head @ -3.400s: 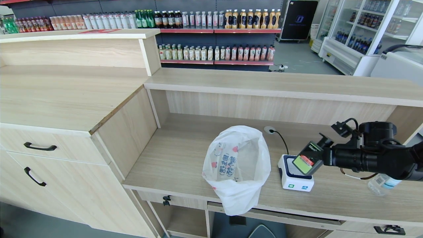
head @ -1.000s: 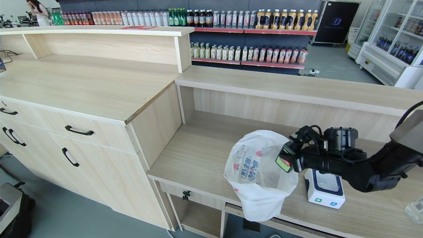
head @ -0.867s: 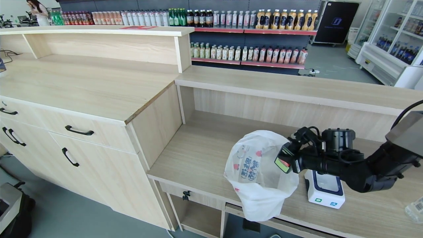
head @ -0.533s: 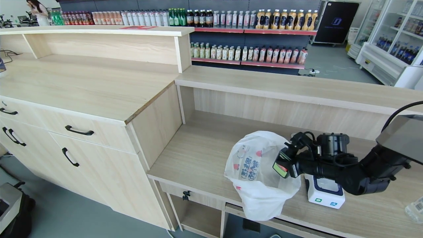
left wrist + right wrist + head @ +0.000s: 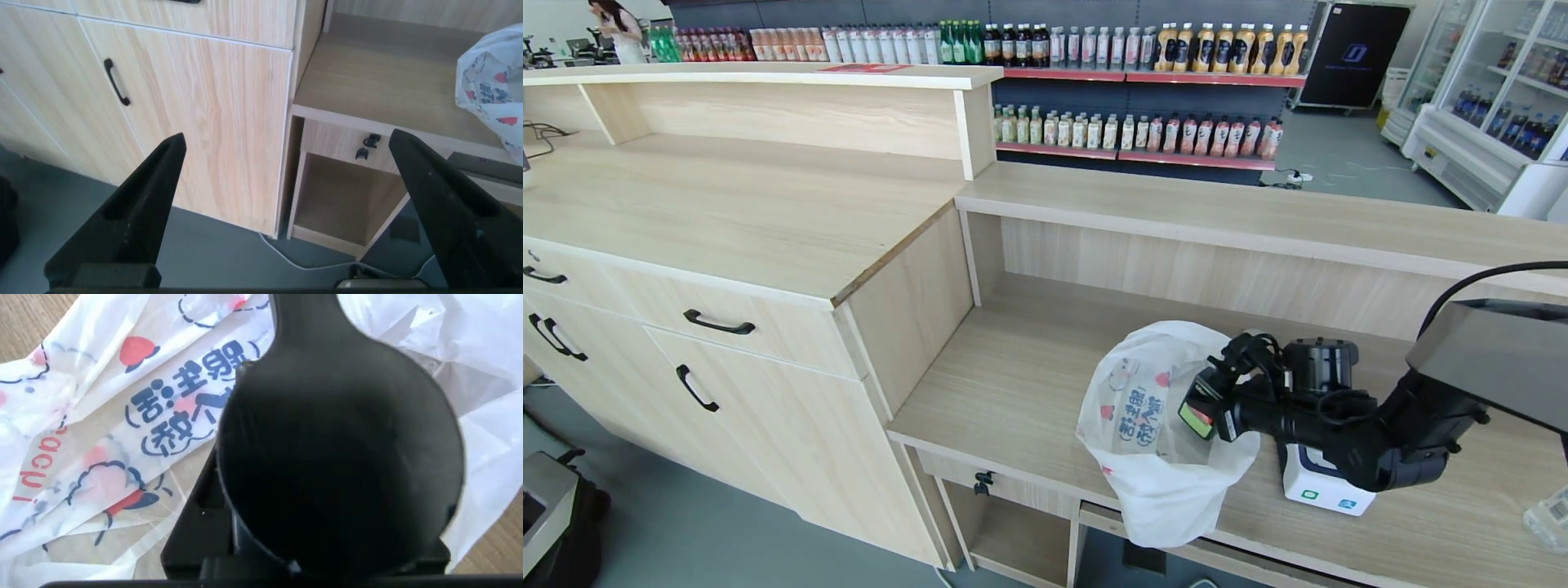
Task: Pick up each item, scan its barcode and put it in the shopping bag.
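**White plastic bag with the dark item held over its mouth**

White and thin, the shopping bag [image 5: 1139,433] stands open on the pale wooden counter [image 5: 1021,384], its lower part hanging over the front edge. The right arm comes in from the robot's right, low above the counter. Its forearm lies nearly level and its wrist points toward the bag.

The right gripper [image 5: 1210,406] is clamped on a small dark item [image 5: 1197,418] with a green and red label. It holds the item tilted at the bag's right rim, above the opening, with the label facing out toward the bag. In the right wrist view a dark rounded shape sits close in front of the camera, with the bag's [image 5: 98,433] crumpled printed plastic spread behind it. That shape is the item itself.

Just beside the bag, on its right, stands the white scanner [image 5: 1319,490] with a blue top, partly covered by the arm's elbow. A clear bottle [image 5: 1547,516] lies on the counter at the far right edge, well apart from the bag.

The left gripper [image 5: 286,143] hangs with its two black fingers [image 5: 139,212] spread wide and nothing between them. It points at the cabinet door [image 5: 204,122] and the floor below the counter's front. The bag [image 5: 500,57] shows off to one side of it.
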